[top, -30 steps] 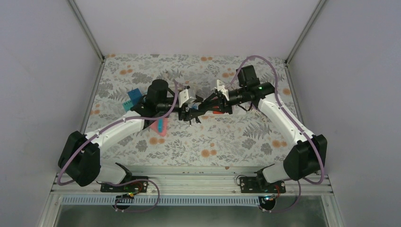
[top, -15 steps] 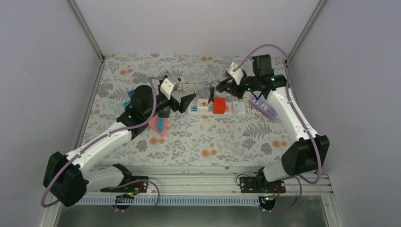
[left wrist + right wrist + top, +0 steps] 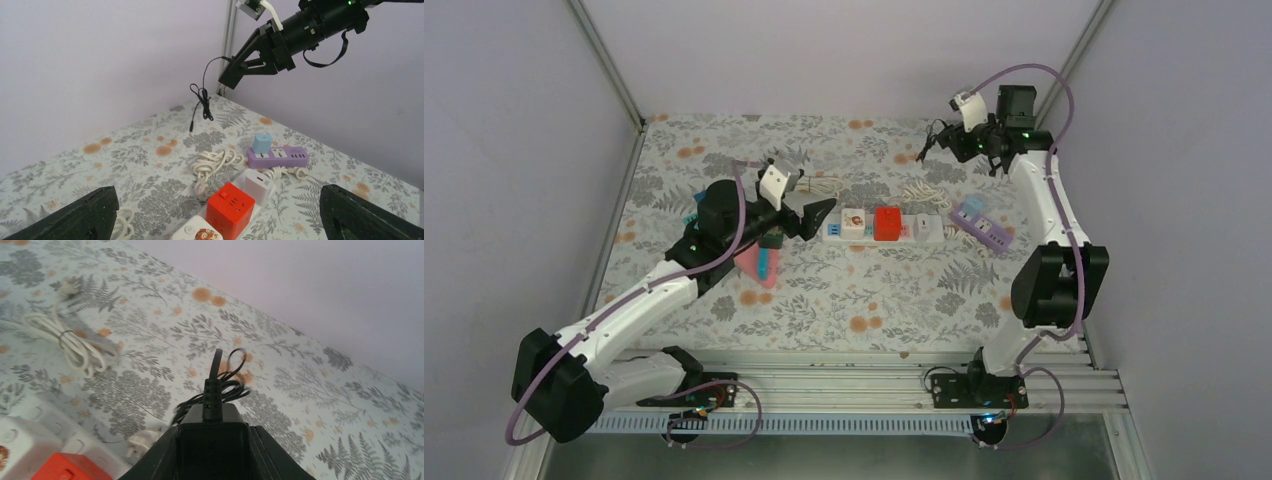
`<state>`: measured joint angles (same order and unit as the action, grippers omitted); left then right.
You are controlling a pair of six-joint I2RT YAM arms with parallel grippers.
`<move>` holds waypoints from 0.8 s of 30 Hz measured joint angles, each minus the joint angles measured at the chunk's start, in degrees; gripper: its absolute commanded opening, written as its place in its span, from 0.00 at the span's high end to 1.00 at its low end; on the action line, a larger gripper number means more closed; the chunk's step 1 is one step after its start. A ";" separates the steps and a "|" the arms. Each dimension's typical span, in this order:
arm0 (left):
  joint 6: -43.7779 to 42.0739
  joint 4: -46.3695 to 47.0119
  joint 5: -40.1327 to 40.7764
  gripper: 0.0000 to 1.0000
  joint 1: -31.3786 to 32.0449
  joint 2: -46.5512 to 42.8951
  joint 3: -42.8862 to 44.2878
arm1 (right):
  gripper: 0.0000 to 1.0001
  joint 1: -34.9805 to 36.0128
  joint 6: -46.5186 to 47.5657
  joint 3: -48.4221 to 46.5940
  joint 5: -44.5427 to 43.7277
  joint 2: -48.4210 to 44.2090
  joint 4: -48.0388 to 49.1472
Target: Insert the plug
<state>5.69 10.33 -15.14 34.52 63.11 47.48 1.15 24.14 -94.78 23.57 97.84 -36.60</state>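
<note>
My right gripper is raised over the back right of the table, shut on a black plug. The plug's thin black cable hangs bundled below it and also shows in the left wrist view. The white power strip lies mid-table and carries a white cartoon adapter, a red cube adapter and a white adapter. My left gripper is open and empty, just left of the strip, with its fingers wide apart.
A purple power strip with a blue cube lies right of the white strip. White cord coils lie behind it. A pink and blue object and teal blocks sit by my left arm.
My right gripper has moved back and to the right, away from the white strip, with the black plug. My left gripper has drawn back to the left and stands open.
</note>
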 measured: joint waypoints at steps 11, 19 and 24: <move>0.20 -2.54 -1.44 0.00 0.04 1.29 0.00 | 0.97 -7.76 4.63 7.63 -3.23 1.22 -0.15; 3.32 -5.53 -5.01 0.00 0.04 2.49 2.27 | 0.97 -9.88 7.82 16.90 -8.31 -0.68 1.20; 4.26 -7.50 -6.95 0.00 0.04 1.97 2.51 | 0.97 -11.21 9.11 17.57 -7.93 -1.11 -0.44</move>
<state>9.96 2.83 -22.09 34.57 65.08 50.00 -10.07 33.26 -77.21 15.64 96.73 -37.04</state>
